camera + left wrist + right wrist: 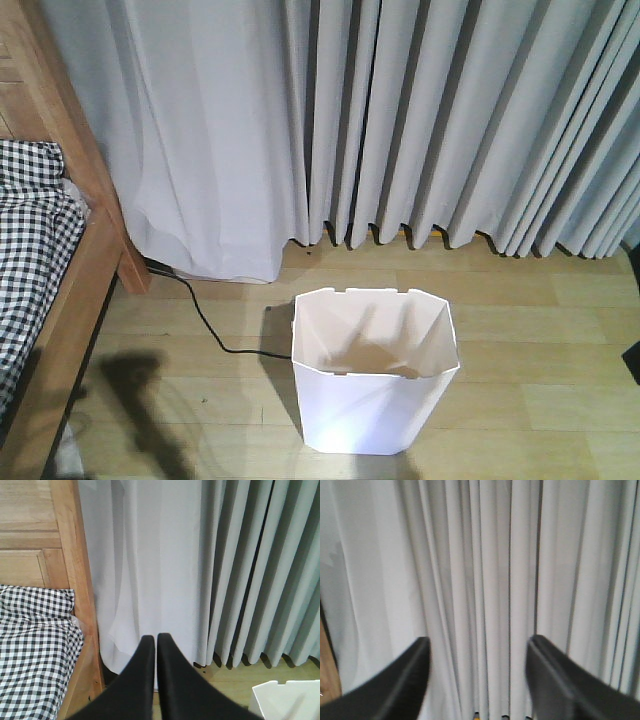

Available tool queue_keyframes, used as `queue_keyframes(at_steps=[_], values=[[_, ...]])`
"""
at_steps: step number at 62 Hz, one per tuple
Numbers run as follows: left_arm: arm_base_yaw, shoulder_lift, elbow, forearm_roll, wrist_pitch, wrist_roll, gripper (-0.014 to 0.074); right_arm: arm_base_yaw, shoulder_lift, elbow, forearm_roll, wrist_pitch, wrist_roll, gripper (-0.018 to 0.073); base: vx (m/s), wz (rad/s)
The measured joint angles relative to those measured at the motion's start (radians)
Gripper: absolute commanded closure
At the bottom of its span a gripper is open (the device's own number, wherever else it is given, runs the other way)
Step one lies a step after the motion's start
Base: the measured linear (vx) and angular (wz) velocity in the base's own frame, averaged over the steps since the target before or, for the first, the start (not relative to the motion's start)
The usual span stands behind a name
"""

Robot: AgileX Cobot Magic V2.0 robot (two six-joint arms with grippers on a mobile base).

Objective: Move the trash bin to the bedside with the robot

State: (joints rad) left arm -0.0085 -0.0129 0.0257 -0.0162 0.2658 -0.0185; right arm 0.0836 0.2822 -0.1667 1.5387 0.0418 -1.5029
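Pale grey curtains (400, 120) hang in long folds across the whole back of the room and reach down to a light wooden floor (540, 340). At the lower middle of the front view stands the trash bin (372, 385), white, upright, with its open cream inside facing up. It is on the floor just in front of the curtains, apart from the bed. The bed (70, 290) is at the left edge of the frame, with a light brown wooden frame and black-and-white checked bedding (30, 240). A black cable (205, 320) runs over the floor from the curtain near the bed leg toward the left side of the bin.

From the left wrist view, the left gripper (155, 640) points at the curtains, its two black fingers almost touching, with nothing between them. The bed is at the left of that frame, and a corner of the bin shows at the lower right. From the right wrist view, the right gripper (477, 652) has its fingers spread wide, holding nothing, with only curtains behind.
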Motion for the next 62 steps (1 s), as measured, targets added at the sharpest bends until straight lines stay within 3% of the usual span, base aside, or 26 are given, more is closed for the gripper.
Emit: queue_keyframes(at_steps=[11, 62], values=[[0.000, 0.000, 0.000, 0.000, 0.000, 0.000, 0.0602, 0.000, 0.000, 0.020, -0.009, -0.007, -0.015, 0.0575, 0.00, 0.00], [0.000, 0.000, 0.000, 0.000, 0.000, 0.000, 0.0602, 0.000, 0.000, 0.020, 0.013, -0.068, -0.026, 0.0568, 0.00, 0.00]])
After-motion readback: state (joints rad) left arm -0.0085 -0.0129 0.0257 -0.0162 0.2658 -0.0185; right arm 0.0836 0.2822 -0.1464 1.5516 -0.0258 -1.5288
